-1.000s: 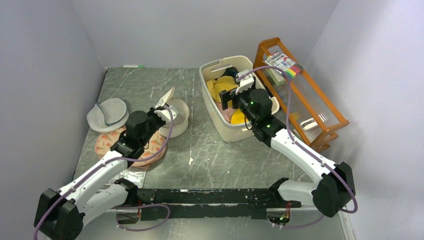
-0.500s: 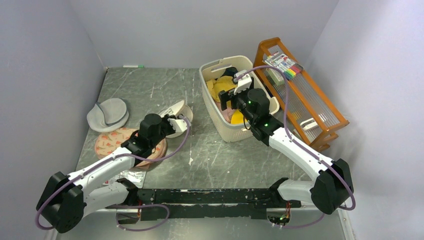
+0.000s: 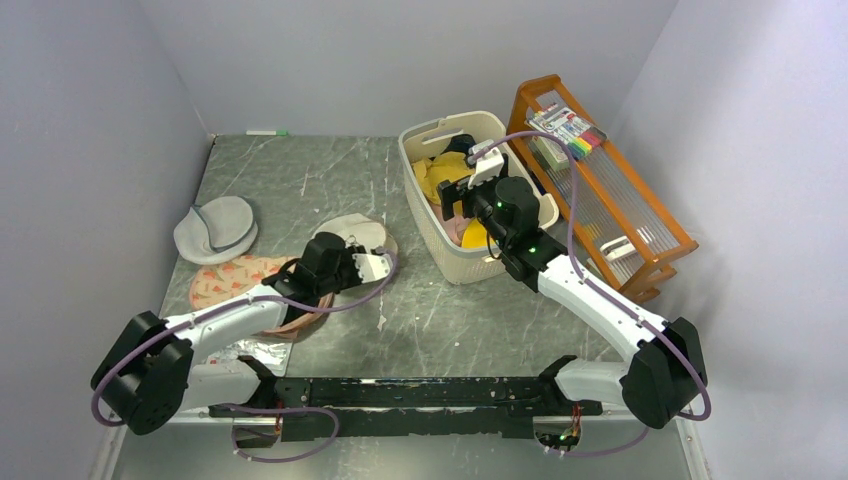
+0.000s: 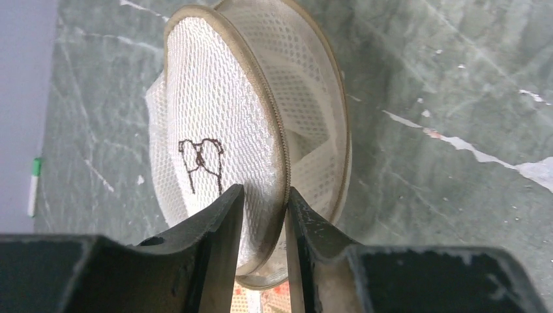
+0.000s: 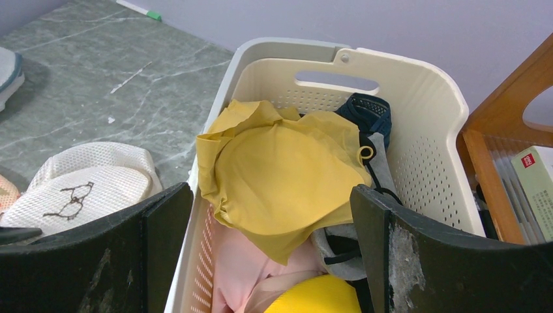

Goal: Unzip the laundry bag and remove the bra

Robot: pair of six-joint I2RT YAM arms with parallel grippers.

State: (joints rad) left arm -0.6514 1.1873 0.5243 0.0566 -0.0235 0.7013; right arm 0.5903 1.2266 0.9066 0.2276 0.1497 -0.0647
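Nearest, left gripper [image 4: 261, 192] low over the table [image 3: 440, 310], fingers [image 4: 209, 248] only a little apart. In the gap, the zip rim of the laundry bag [image 4: 209, 117], hard against the right-hand finger. Clamped or slack? Cannot tell. Laundry bag unzipped and gaping, logo lid tipped up off its base, lying mid-table just beside the pink bag [image 3: 235, 280]. A touch further out on the left, grey bag [image 3: 218, 228], touching the pink one.

Over to the right and further out, right gripper [image 5: 269, 192] hanging above the basket [image 5: 417, 98], fingers [image 5: 163, 261] spread wide, pinching nothing. Right below, the bra [image 5: 287, 163]: mustard, one cup up, lying in the basket on top of a pink garment [image 5: 241, 274], well clear of the laundry bag. Beside it, dark blue cloth [image 5: 365, 114].

Beyond the basket, wooden rack [image 3: 640, 230] by the right wall. At the far edge, a green-capped pen [image 3: 265, 132].
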